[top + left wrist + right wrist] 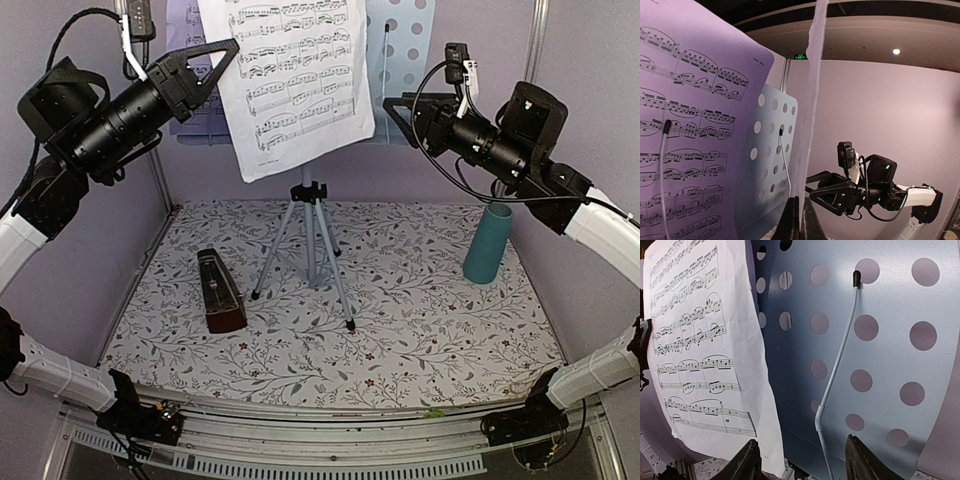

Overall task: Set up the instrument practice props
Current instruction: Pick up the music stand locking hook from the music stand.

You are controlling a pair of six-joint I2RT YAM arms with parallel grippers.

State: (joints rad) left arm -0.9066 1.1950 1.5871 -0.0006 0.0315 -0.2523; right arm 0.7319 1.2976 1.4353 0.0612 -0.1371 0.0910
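**Two grippers up at the stand, one page in the pinch**

Pressed together, the left gripper (222, 62) nips the side edge of a loose sheet-music page (295, 75). The page hangs tilted in front of the music stand (890, 340), its lower corner drooping free. Paper is light, floppy and quick to crease (margin hold suits it; support it when seating). Fingers spread and empty, the right gripper (802, 462) faces the perforated desk just ahead, the wire page holder (837, 350) close before it. Well below the left gripper stands the metronome (220, 293), stiff and blocky, best taken across its sides.
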